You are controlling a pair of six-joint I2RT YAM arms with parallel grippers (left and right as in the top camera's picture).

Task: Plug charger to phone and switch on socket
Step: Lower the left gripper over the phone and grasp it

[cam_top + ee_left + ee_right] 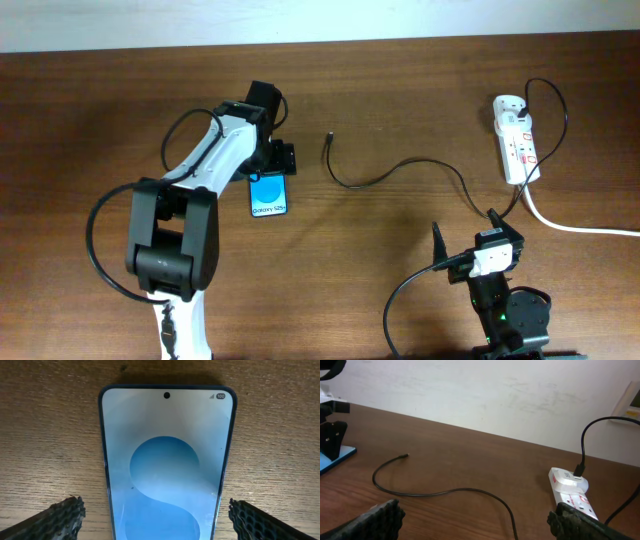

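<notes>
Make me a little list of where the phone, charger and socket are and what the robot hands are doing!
phone: flat on the table, screen up, nothing plugged in
charger: loose tip lies apart from the phone; other end in the socket
socket: far right of the table; switches too small to read
left hand: open, fingers either side of the phone
right hand: open, empty, near the charger

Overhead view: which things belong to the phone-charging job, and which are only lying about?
Belong to the job:
phone
charger cable
socket strip

Only there:
thick white cord of the strip
wooden table
</notes>
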